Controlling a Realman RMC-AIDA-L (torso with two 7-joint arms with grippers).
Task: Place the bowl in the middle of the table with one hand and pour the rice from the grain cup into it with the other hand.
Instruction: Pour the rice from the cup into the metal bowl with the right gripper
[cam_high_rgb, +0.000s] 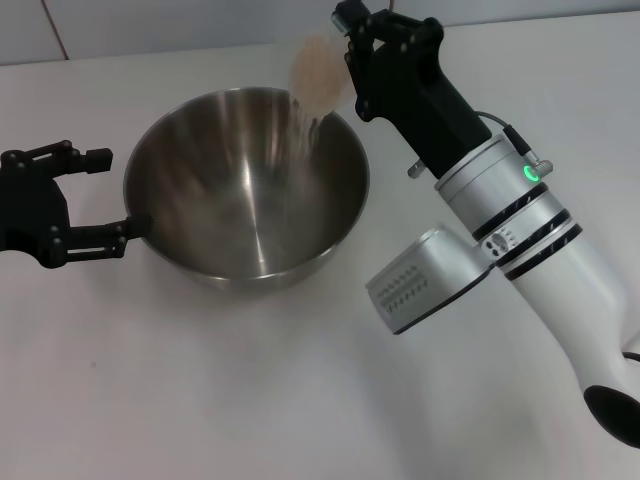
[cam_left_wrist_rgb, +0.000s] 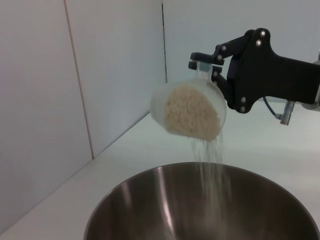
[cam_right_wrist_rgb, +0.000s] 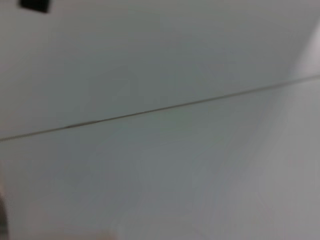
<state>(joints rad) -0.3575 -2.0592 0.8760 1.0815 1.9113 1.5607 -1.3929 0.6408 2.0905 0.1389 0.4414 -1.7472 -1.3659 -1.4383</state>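
Presently the right tool (cam_high_rgb: 352, 45), upper centre, pinches the light, rigid grain cup (cam_left_wrist_rgb: 188, 110) by its handle; loose rice (cam_left_wrist_rgb: 192, 112) streams freely into the bowl (cam_high_rgb: 245, 190), whose rim the left tool (cam_high_rgb: 118, 200) flanks, spread.

I cannot read any text, label, brand or number here. The right arm (cam_high_rgb: 520, 235) has a few small marks on its white ring, but they are too small to read. The grey box (cam_high_rgb: 420, 280) on this arm shows only rows of small dots, no letters.
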